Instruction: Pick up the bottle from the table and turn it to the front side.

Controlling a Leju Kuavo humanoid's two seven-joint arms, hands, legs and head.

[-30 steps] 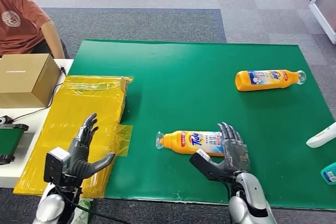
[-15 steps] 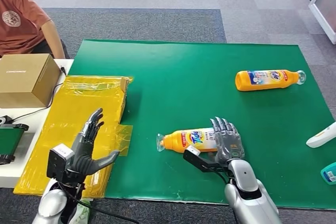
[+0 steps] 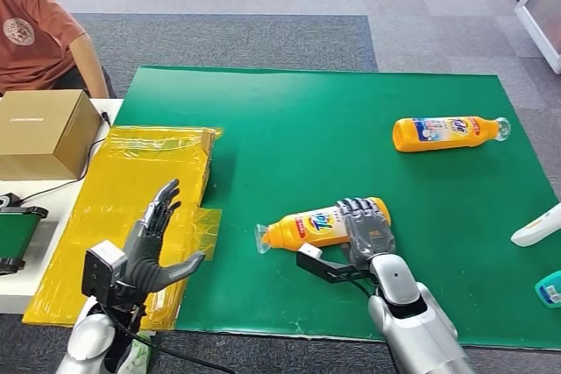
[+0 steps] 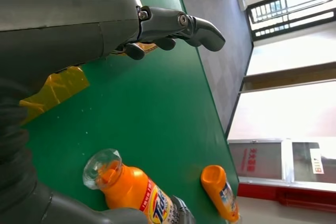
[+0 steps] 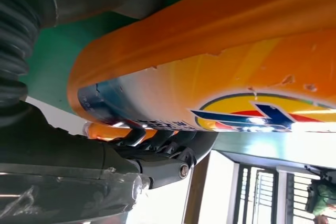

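Note:
An orange Tide bottle [image 3: 311, 227] lies on the green mat [image 3: 317, 129] near the front edge, its clear cap pointing left and its base end tipped slightly up. My right hand [image 3: 367, 229] holds the base end, fingers curled over it and the thumb stretched out under the body toward the neck. Close up in the right wrist view, the bottle [image 5: 222, 77] lies against the palm with the fingers [image 5: 158, 150] wrapped round its far side. My left hand [image 3: 149, 247] hovers open over the yellow bag, fingers spread. The left wrist view shows the bottle's [image 4: 134, 192] capped neck.
A second orange bottle [image 3: 444, 133] lies at the mat's far right. A yellow plastic bag [image 3: 132, 181] covers the left side, beside a cardboard box [image 3: 43, 129] and a seated person [image 3: 39, 32]. A white object [image 3: 537, 227] and a teal item [image 3: 549, 289] sit at the right edge.
My right hand has moved left onto the bottle and closed its fingers over the base end, which has tipped up and swung slightly. My left hand has risen a little.

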